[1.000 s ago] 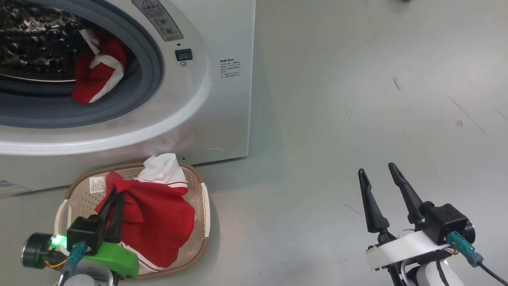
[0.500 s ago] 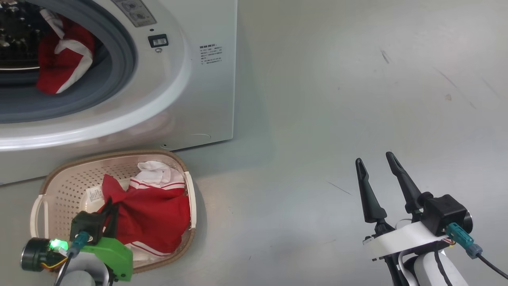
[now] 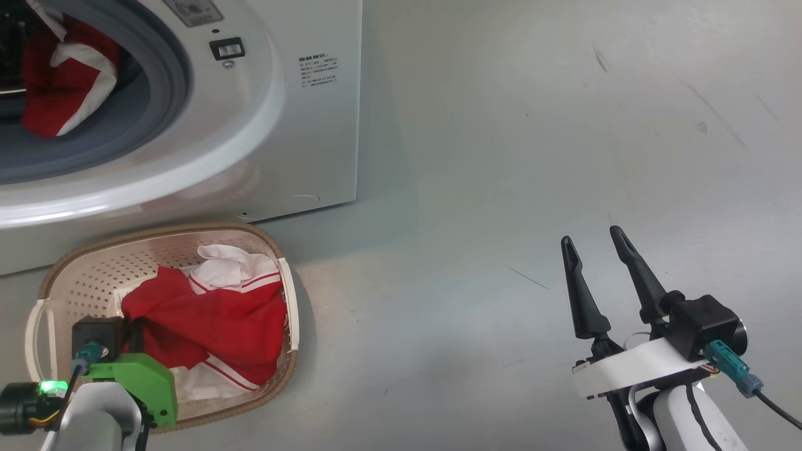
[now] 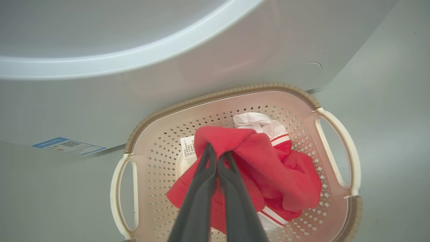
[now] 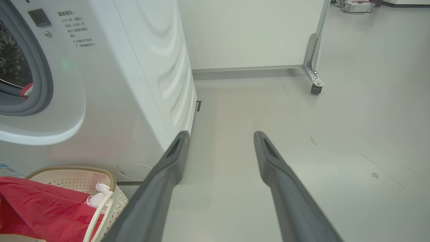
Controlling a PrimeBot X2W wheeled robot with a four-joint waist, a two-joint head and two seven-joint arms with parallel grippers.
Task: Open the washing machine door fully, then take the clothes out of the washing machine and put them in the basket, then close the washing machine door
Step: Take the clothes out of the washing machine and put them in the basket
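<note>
The left gripper (image 4: 216, 157) pinches the red garment (image 4: 282, 174) inside the basket (image 4: 235, 93); the right gripper (image 3: 592, 237) stands wide, empty; the second garment (image 3: 59, 100), inside the washing machine (image 3: 313, 138) far left, likely handles soft and light; grasp a raised fold.

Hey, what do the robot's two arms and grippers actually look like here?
The left gripper and right gripper each have two long, tapering dark jaws on a black block with a teal plug. The left has a bright green bracket and a black cylinder with a green light; the right has a white bracket and a black cable from its plug.
</note>
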